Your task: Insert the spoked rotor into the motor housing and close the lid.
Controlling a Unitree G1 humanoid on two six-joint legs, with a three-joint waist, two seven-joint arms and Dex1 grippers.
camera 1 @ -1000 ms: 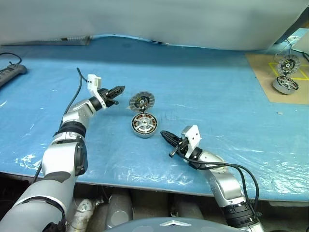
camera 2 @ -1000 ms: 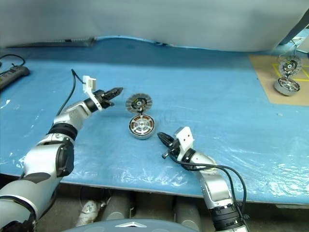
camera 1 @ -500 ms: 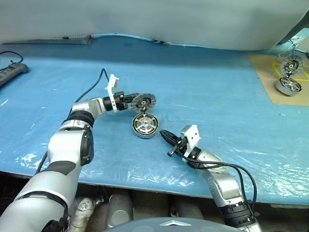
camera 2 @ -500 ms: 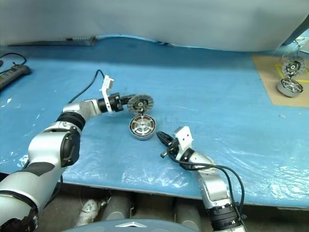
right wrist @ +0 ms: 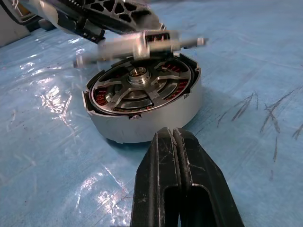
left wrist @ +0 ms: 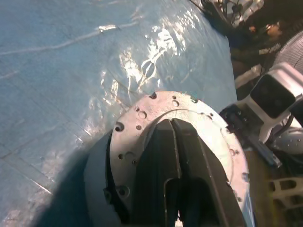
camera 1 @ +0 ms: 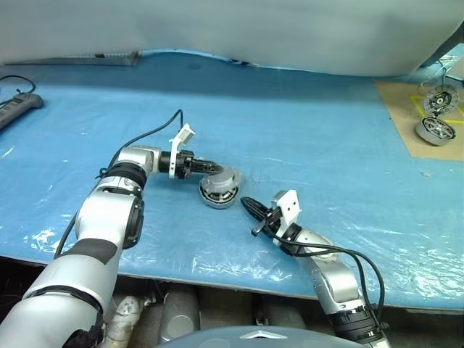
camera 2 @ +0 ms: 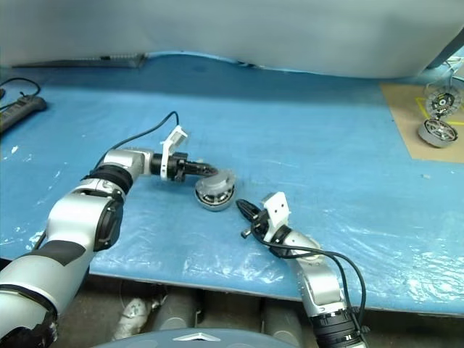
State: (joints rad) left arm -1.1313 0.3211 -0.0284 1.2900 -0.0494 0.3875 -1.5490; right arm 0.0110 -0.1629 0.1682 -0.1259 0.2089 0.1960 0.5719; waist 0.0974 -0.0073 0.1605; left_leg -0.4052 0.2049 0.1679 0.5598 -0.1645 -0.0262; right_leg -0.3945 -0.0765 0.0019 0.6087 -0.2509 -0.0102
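Note:
The silver motor housing (camera 1: 217,196) sits mid-table on the blue sheet. In the right wrist view the spoked rotor (right wrist: 124,92) lies inside the motor housing (right wrist: 147,120), ringed by copper windings. The lid (camera 1: 228,176) leans partway down over the housing, still lifted above the rim (right wrist: 142,43). My left gripper (camera 1: 216,167) is shut, and its tip presses the lid's plain grey outer face (left wrist: 137,118). My right gripper (camera 1: 246,202) is shut and empty. It hovers above the sheet just short of the housing, on the near right side, pointing at it (right wrist: 173,133).
A second motor (camera 1: 435,127) with its lid up stands on a brown board at the far right. A power strip (camera 1: 16,109) lies at the far left. The table's front edge runs just behind my right forearm.
My left gripper swung right, reached the upright lid and pushed it over, so it now tilts down over the housing. The right gripper stayed put.

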